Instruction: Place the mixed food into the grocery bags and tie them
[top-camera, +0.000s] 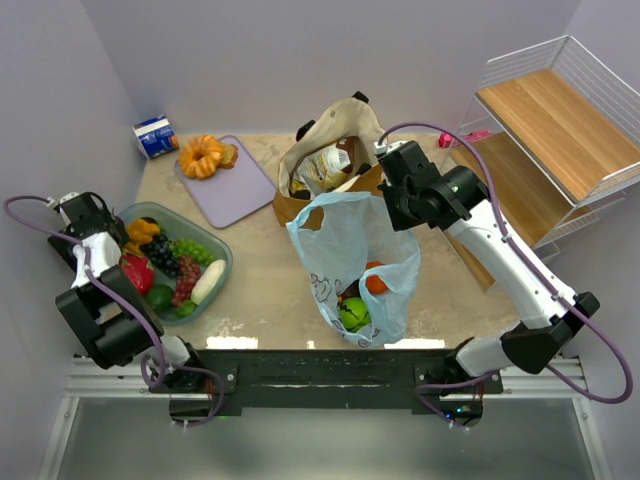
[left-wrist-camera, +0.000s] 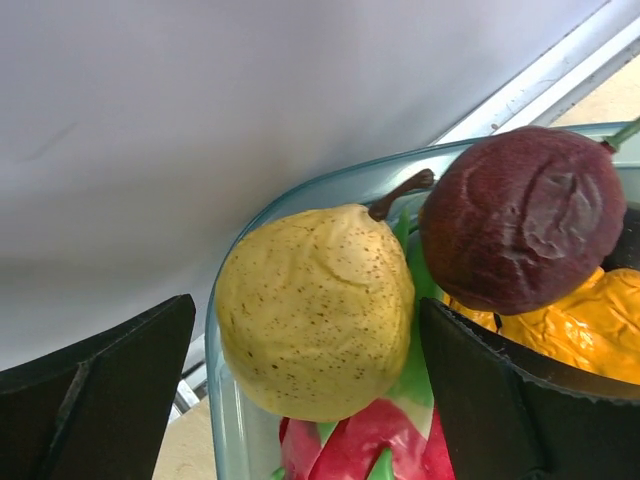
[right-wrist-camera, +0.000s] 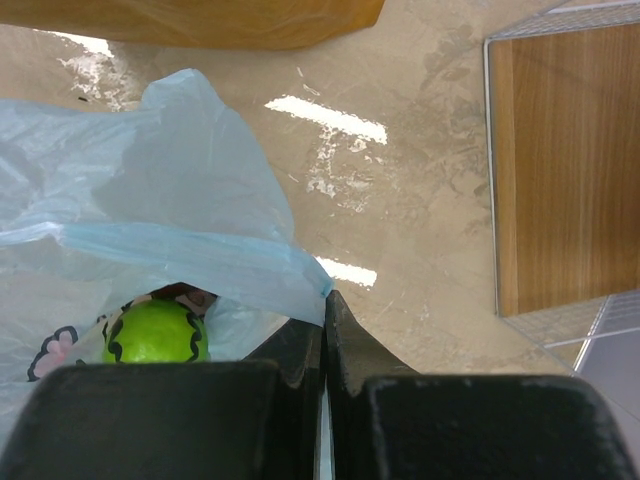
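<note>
We hold the left gripper (left-wrist-camera: 300, 395) wide open astride the yellow pear (left-wrist-camera: 315, 310) in the teal tub (left-wrist-camera: 224, 425); right gripper (right-wrist-camera: 323, 345) pinches the blue bag (right-wrist-camera: 150, 200).

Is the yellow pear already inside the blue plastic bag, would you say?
No, the yellow pear lies in the clear tub beside the dark plum.

Robotics test cell, apparently a lab: plain pale-grey partition walls (top-camera: 300, 50) box in a beige marble-look tabletop (top-camera: 262, 285), a white-and-black robot arm (top-camera: 510, 260) bolted at each end of a black base rail (top-camera: 320, 368).
</note>
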